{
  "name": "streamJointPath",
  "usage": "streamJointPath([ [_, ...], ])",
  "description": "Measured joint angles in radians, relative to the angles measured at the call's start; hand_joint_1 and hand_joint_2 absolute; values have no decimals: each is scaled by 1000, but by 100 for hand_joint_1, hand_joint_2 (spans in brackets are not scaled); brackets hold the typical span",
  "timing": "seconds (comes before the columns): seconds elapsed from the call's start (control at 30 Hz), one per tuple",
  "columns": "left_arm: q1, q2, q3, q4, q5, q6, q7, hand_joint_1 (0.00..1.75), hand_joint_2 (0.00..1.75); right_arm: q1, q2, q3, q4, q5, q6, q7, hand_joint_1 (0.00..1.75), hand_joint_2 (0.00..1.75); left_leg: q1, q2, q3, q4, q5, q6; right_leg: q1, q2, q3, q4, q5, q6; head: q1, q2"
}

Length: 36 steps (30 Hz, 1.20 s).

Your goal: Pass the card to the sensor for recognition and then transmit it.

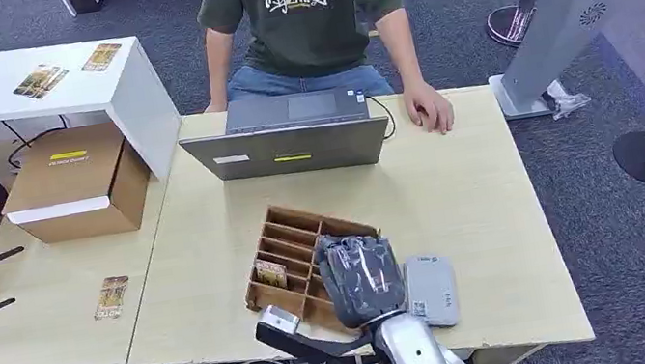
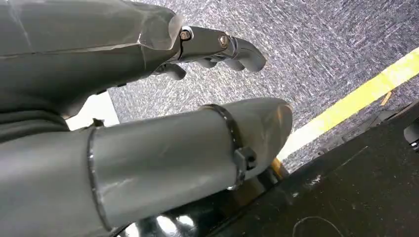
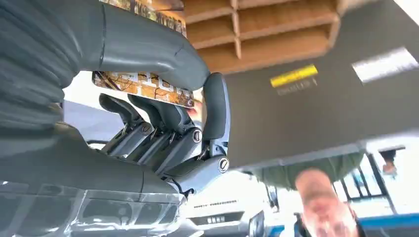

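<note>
Right robot hand over the wooden divider tray on the worktop, fingers closed round a printed card; in the right wrist view, card pinched between thumb and darker fingers, tray compartments just beyond. Grasp apparently done, card seemingly lifted or lifting from its slot, though contact with the tray not possible to judge. Another card upright in a slot at 9 o'clock of the hand. Grey card sensor flat on the worktop just at 3 o'clock of the hand, touching nothing visible. Not yet done: presenting the card to the sensor, then handing it on, likely to the person seated at 12 o'clock behind the laptop. Left robot hand hanging over grey carpet, fingers apart, holding nothing
</note>
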Motion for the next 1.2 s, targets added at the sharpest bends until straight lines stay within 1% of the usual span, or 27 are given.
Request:
streamJointPath([
  [0.07, 0, 0, 0, 0, 0, -1, -1, 0, 0, 0, 0, -3, -17, -3, -41, -16, 175, 175, 0, 0, 0, 0, 0, 0, 0, 0, 0, 0, 0, 0, 0, 0],
  [0.13, 0, 0, 0, 0, 0, -2, -2, 0, 0, 0, 0, -8, -34, -3, -65, -26, 175, 175, 0, 0, 0, 0, 0, 0, 0, 0, 0, 0, 0, 0, 0, 0],
  [0.4, 0, 0, 0, 0, 0, -3, -2, 0, 0, 0, 0, -24, -66, -3, -81, -38, 175, 175, 0, 0, 0, 0, 0, 0, 0, 0, 0, 0, 0, 0, 0, 0],
  [0.53, -1, 0, -1, 0, 0, -5, -3, 0, 0, 0, 0, -38, -80, -14, -160, -74, 175, 175, 0, 0, 0, 0, 0, 0, 0, 0, 0, 0, 0, 0, 0, 0],
  [0.67, -2, 1, -1, 0, 6, -4, -3, 0, 0, -2, 5, -65, -100, -73, -273, -155, 175, 175, 0, 0, 0, 0, 0, 0, 0, 0, 0, 0, 0, 0, 0, 0],
  [0.73, -2, 1, -1, 0, 10, -1, -3, 0, 0, -7, 6, -76, -102, -135, -329, -202, 175, 175, 0, 0, 0, 0, 0, 0, 0, 0, 0, 0, 0, 0, 0, 0],
  [0.77, -2, 2, -1, 0, 12, 0, -3, 0, 0, -12, 7, -81, -101, -184, -370, -232, 175, 175, 0, 0, 0, 0, 0, 0, 0, 0, 0, 0, 0, 0, 0, 0],
  [0.8, -3, 2, -1, 0, 12, 0, -3, 0, 0, -18, 8, -86, -100, -206, -401, -252, 175, 175, 0, 0, 0, 0, 0, 0, 0, 0, 0, 0, 0, 0, 0, 0],
  [0.83, -3, 2, -1, 0, 13, 0, -3, 0, 0, -23, 10, -91, -100, -214, -416, -260, 175, 175, 0, 0, 0, 0, 0, 0, 0, 0, 0, 0, 0, 0, 0, 0],
  [1.0, -3, 4, -1, 0, 13, 0, -3, 0, 0, -34, 11, -102, -95, -228, -422, -269, 175, 175, 0, 0, 0, 0, 0, 0, 0, 0, 0, 0, 0, 0, 0, 0],
  [1.07, -4, 5, -1, 0, 13, 1, -3, 0, 0, -35, 12, -105, -93, -244, -440, -284, 175, 175, 0, 0, 0, 0, 0, 0, 0, 0, 0, 0, 0, 0, 0, 0],
  [1.1, -4, 5, -1, 0, 13, 1, -3, 0, 0, -36, 14, -108, -93, -257, -443, -300, 175, 175, 0, 0, 0, 0, 0, 0, 0, 0, 0, 0, 0, 0, 0, 0],
  [1.13, -4, 5, -1, 0, 13, 1, -3, 0, 0, -35, 19, -114, -95, -275, -444, -331, 175, 175, 0, 0, 0, 0, 0, 0, 0, 0, 0, 0, 0, 0, 0, 0],
  [1.2, -4, 6, -1, 0, 14, 3, -3, 0, 0, -28, 39, -143, -105, -308, -446, -419, 175, 175, 0, 0, 0, 0, 0, 0, 0, 0, 0, 0, 0, 0, 0, 0],
])
